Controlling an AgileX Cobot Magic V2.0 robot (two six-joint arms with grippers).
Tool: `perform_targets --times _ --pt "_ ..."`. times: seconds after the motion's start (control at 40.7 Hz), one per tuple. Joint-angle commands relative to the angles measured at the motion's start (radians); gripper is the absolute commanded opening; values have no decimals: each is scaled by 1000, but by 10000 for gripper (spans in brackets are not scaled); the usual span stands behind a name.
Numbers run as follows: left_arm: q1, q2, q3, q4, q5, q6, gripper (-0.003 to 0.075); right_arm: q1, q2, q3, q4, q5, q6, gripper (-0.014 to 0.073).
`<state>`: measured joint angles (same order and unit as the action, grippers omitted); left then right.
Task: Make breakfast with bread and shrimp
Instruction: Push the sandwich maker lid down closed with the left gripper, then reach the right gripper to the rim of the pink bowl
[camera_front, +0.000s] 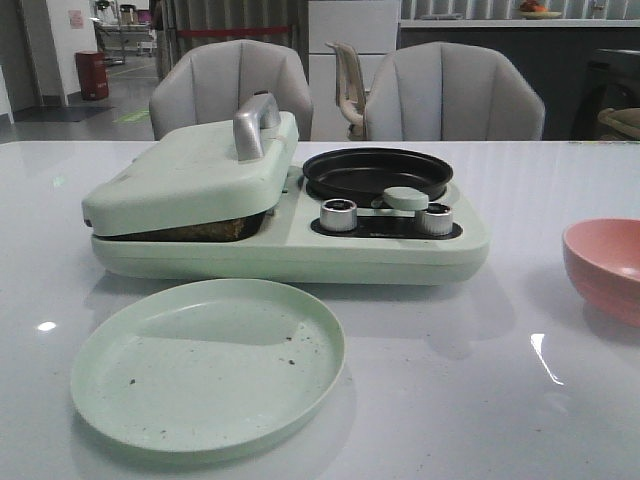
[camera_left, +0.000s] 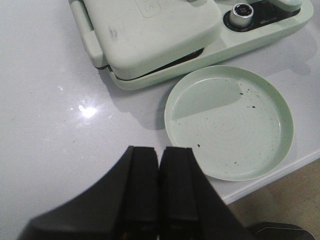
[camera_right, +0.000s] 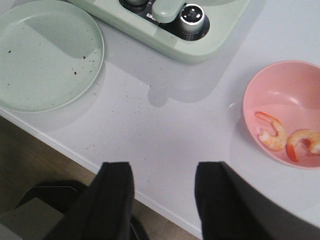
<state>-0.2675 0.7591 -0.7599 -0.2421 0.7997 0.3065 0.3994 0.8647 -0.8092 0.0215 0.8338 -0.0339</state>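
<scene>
- Grippers come first, nearest to us: our left gripper (camera_left: 159, 190) has its two black jaws pressed together with nothing between them, hanging above bare white table (camera_front: 560, 420).
- Our right gripper (camera_right: 162, 200) is partly open and holds nothing, hovering over the table's near edge.
- Just beyond the left gripper, at about one o'clock from it, lies a round pale green plate (camera_front: 208, 365), bare except for dark crumbs.
- From the right gripper, a pink bowl (camera_right: 285, 112) sits at about two o'clock, near but apart from it.
- Inside that bowl lie two shrimp (camera_right: 287, 139), orange and curled, side by side on the bowl's floor; their curved bodies run roughly across the wrist view.
- We judge the right arm to be clearly the nearer to the shrimp, and its open jaws suit a pick from the bowl.
- Farther back stands a mint green breakfast maker (camera_front: 290, 215), its lid (camera_front: 190, 180) lowered but not fully shut over the left half.
- In the gap under the lid a brown edge shows, which we take to be the bread (camera_front: 215, 230); we cannot tell how many slices.
- On the maker's right half sits an empty black pan (camera_front: 377, 175), with two silver knobs (camera_front: 338, 214) in front.
- Beyond the table stand two grey chairs (camera_front: 455, 95).
</scene>
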Motion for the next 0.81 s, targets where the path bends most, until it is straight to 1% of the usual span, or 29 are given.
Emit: perform_targets --times 0.0,0.221,0.319,0.417,0.491,0.688,0.786 --pt "-8 -37 -12 -15 -64 -14 101 -3 -12 -27 1 -68 0 410" --pt "-8 -41 -10 -15 -76 -14 101 -3 -11 -27 0 -93 0 410" --pt "-8 -41 -10 -15 -82 -14 101 -3 1 -32 -22 -107 0 410" --pt "-8 -41 -10 -15 -83 -14 101 -18 49 -63 -45 -81 17 410" --pt "-8 -41 -10 -15 -83 -14 101 -67 97 -99 -44 -44 23 410" --pt "-8 -41 -10 -15 -83 -14 101 -296 253 -199 -31 46 25 410" --pt "-8 -41 -10 -15 -83 -14 101 -414 324 -220 -22 42 25 410"
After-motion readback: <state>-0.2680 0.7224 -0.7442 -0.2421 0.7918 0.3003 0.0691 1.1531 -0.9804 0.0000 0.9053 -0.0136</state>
